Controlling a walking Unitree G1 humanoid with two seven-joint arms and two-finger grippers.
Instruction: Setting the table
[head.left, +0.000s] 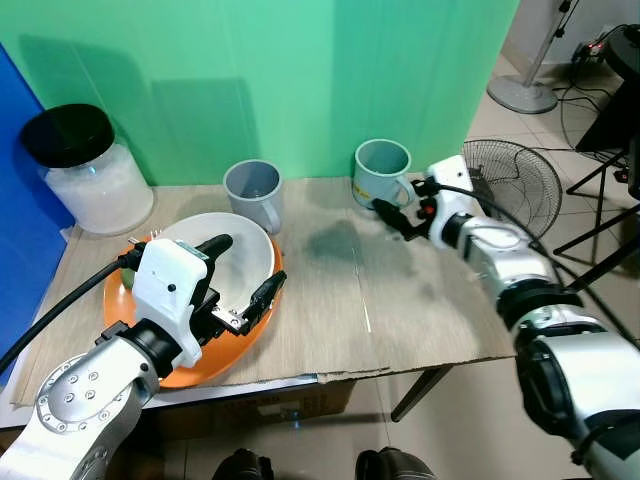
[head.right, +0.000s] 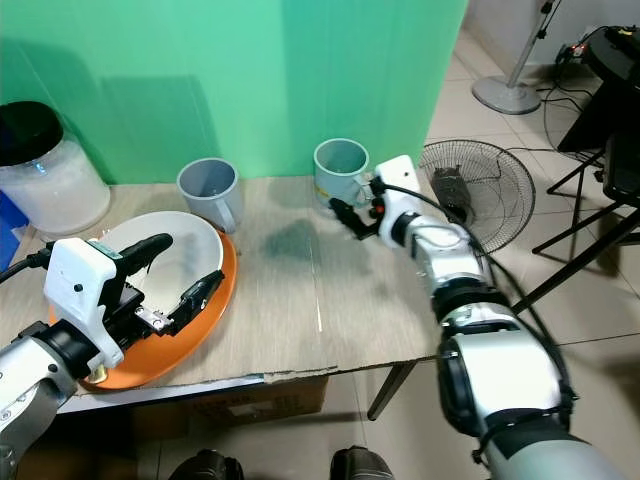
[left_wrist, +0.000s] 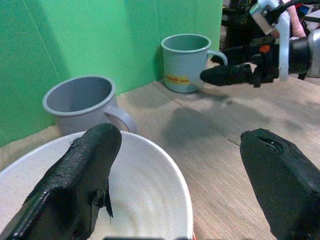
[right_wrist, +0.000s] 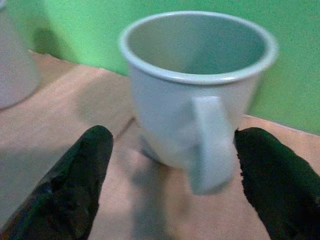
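My left gripper (head.left: 243, 268) hangs wide open over the white bowl (head.left: 240, 250), holding nothing.
The bowl sits on the orange plate (head.left: 205, 362); behind it stands the grey mug (head.left: 254, 193). My right gripper (right_wrist: 170, 175) is spread around the green mug's (right_wrist: 195, 85) handle, not touching.

The room is bright and even. Soft shadows lie on the tabletop (head.left: 400, 310). The pale mug (right_wrist: 197, 95) looks blurry up close.

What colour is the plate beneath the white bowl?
Orange; the plate under the white bowl shows best in the left eye view.
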